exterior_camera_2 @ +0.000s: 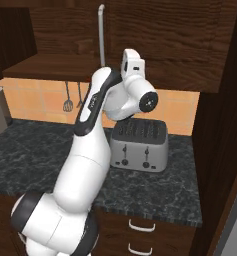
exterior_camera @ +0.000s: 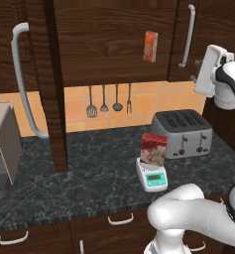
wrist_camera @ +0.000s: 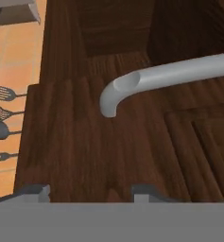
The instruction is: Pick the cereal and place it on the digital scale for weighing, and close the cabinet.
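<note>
I see the cereal (exterior_camera: pixel 153 149) standing on the digital scale (exterior_camera: pixel 152 177) mid-table, left of the toaster (exterior_camera: pixel 184 132). My fingers (wrist_camera: pixel 90 193) face the cabinet (wrist_camera: pixel 104 151) door near its handle (wrist_camera: pixel 156 78); I can't tell their opening.

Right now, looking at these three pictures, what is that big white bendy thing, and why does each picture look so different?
The white bendy thing is a robot arm in a pretend, computer-drawn kitchen. At its end is a gripper, like a hand with two small fingers.

Two pictures come from cameras riding on the robot's base, one behind the arm on its left and one on its right, so you see the same kitchen from two sides. The third comes from a camera on the hand itself, looking very closely at a brown cabinet door and its curved grey handle.

On the dark counter the red cereal box stands on the small digital scale, next to a grey toaster. One cabinet door hangs open.

The fingers are apart and hold nothing.
</note>
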Available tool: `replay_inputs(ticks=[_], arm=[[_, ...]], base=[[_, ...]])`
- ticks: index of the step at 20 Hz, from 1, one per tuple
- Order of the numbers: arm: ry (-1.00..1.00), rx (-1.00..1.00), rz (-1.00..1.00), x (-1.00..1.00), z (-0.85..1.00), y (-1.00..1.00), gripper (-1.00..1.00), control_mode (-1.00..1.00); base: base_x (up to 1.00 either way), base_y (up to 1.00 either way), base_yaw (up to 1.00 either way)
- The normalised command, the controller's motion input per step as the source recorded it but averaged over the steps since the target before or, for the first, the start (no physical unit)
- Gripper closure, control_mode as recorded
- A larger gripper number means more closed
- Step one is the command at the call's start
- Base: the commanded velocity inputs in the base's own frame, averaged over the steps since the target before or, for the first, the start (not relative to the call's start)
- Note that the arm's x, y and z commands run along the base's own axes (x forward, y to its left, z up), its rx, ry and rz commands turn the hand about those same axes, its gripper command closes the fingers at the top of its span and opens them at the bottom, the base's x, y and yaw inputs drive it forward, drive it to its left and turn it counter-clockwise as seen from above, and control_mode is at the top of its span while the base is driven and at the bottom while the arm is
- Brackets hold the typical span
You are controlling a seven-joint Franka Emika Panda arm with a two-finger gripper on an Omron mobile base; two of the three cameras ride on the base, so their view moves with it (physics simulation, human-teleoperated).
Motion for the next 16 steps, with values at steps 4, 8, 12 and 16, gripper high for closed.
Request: replay_inputs(ticks=[4,8,12,16], arm=[[-0.10,0.01,0.00,-0.54,-0.02,-0.01,-1.00,-1.00],[-0.21,0.01,0.00,-1.00,0.13,0.07,-1.00,-1.00],[-0.13,0.00,0.00,-1.00,0.28,0.00,-1.00,-1.00],[-0.05,0.06,-0.01,-1.00,-0.14,0.00,-1.00,-1.00]], base=[[0.00,0.00,0.00],[0.00,0.00,0.00],[0.00,0.00,0.00],[0.00,0.00,0.00]])
